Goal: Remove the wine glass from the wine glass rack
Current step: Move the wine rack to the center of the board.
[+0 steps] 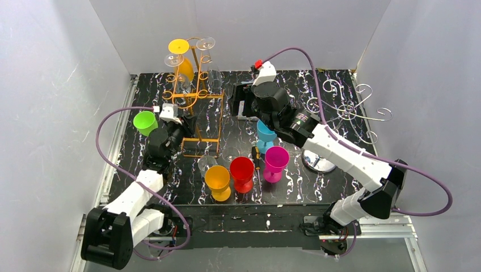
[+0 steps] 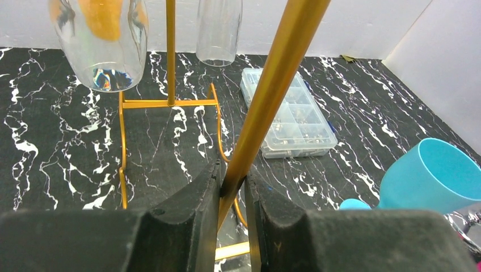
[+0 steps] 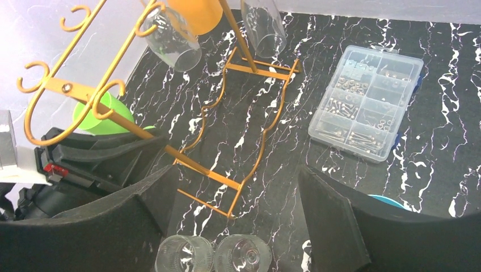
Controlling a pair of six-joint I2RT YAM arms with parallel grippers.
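The gold wine glass rack (image 1: 195,99) stands at the back left of the table. Clear wine glasses (image 1: 173,61) (image 1: 206,45) and a yellow one (image 1: 181,56) hang upside down from its top. In the left wrist view my left gripper (image 2: 232,182) is shut on a slanted gold rod of the rack (image 2: 278,73), with a clear glass (image 2: 102,45) hanging ahead. My right gripper (image 3: 235,175) is open with nothing between its fingers, hovering to the right of the rack (image 3: 249,124), apart from the hanging glasses (image 3: 170,39).
A clear parts box (image 3: 366,102) lies right of the rack. Orange (image 1: 218,180), red (image 1: 242,171), magenta (image 1: 275,161) and blue (image 1: 265,135) cups stand in front, and a green cup (image 1: 145,122) at the left. Two clear glasses (image 3: 184,255) sit below the right gripper. A silver rack (image 1: 346,110) lies far right.
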